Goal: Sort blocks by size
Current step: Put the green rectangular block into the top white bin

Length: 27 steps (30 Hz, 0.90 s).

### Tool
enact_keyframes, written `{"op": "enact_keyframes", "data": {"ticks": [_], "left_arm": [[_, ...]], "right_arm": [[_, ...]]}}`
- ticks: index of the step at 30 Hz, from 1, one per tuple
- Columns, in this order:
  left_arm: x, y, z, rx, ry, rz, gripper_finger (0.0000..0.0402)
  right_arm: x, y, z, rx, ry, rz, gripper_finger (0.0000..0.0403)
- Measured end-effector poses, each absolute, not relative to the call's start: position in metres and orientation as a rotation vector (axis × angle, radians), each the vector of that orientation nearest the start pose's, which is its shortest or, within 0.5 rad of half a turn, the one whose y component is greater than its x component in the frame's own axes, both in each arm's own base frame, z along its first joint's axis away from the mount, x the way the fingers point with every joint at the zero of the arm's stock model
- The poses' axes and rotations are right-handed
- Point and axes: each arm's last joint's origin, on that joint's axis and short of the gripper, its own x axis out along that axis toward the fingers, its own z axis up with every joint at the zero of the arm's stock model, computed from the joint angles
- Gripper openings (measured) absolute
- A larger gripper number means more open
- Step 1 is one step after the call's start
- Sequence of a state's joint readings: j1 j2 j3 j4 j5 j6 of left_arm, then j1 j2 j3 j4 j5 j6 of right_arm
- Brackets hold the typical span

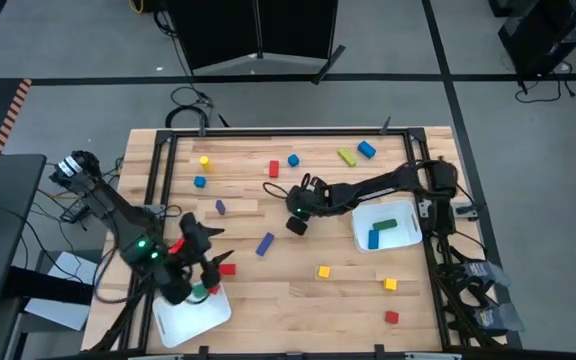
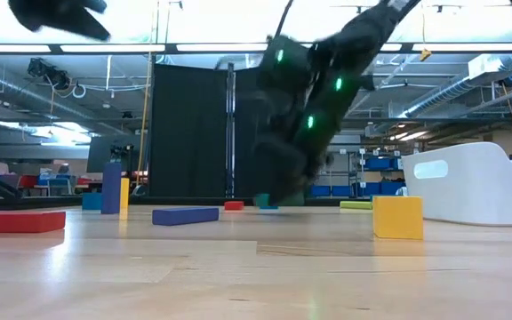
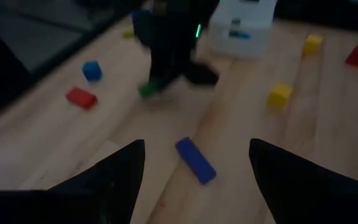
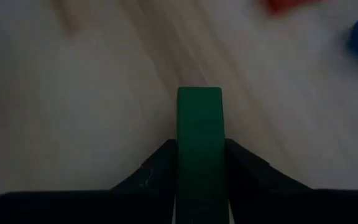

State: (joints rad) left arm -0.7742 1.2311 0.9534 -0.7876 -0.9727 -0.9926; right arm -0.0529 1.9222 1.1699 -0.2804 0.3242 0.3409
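Observation:
My right gripper [image 1: 298,207] is at the table's middle, shut on a green bar block [image 4: 199,137]; the block also shows in the left wrist view [image 3: 148,90], low over the wood. My left gripper [image 1: 211,245] is open and empty at the near left, above the table, with a blue bar block [image 3: 196,160] lying flat on the wood ahead of its fingers. Loose blocks in red, yellow, blue and purple lie scattered on the table. A white tray [image 1: 206,318] at the near left holds red and green pieces. A white tray [image 1: 405,240] at the right holds a green block and a blue block. My right gripper pinches the green bar's two long sides [image 4: 199,155] between its two fingers, which lie along the bar. The bar's free end [image 4: 199,93] sticks out past the fingertips toward the table. Whether that end touches the wood I cannot tell.
Near my right gripper lie a red block [image 1: 274,169] and a blue block [image 1: 293,160] on the far side. A purple block [image 1: 220,207] and a red block [image 1: 227,268] lie near my left gripper. Yellow blocks [image 1: 323,271] and another red block [image 1: 392,317] lie toward the near edge.

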Motion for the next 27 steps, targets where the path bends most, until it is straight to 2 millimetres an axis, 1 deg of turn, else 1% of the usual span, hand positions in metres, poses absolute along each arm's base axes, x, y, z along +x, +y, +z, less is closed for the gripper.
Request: {"op": "enact_keyframes", "data": {"ticks": [3,4,7,10,13,15,17,20,23,27], "left_arm": [[0.192,-0.13,0.266,-0.143,0.574,0.456,0.0296],[0.197,-0.126,0.265,-0.145,0.605,0.444,0.0296],[0.212,-0.115,0.259,-0.138,0.724,0.384,0.0296],[0.226,-0.103,0.247,-0.127,0.877,0.303,0.0296],[0.238,-0.093,0.234,-0.115,0.99,0.257,0.0296],[0.244,-0.085,0.227,-0.114,1.037,0.245,0.0296],[0.249,-0.077,0.225,-0.126,1.045,0.275,0.0296],[0.252,-0.065,0.225,-0.162,1.029,0.351,0.0296],[0.253,-0.052,0.227,-0.195,1.004,0.436,0.0296],[0.255,-0.039,0.228,-0.242,0.987,0.512,0.0296]], "right_arm": [[0.364,-0.022,0.184,0.103,0.939,-0.497,0.0112],[0.356,-0.019,0.193,0.081,0.937,-0.49,0.0112],[0.325,-0.004,0.218,0.015,0.954,-0.437,0.0112],[0.285,0.012,0.246,-0.01,0.936,-0.381,0.0112],[0.24,0.026,0.258,-0.001,0.962,-0.35,0.0112],[0.211,0.032,0.264,0.029,0.957,-0.376,0.0112],[0.185,0.034,0.266,0.078,0.945,-0.421,0.0112],[0.156,0.036,0.255,0.167,0.95,-0.456,0.0112],[0.141,0.037,0.237,0.239,0.963,-0.456,0.0112],[0.131,0.038,0.205,0.291,1.068,-0.487,0.0112]]}}
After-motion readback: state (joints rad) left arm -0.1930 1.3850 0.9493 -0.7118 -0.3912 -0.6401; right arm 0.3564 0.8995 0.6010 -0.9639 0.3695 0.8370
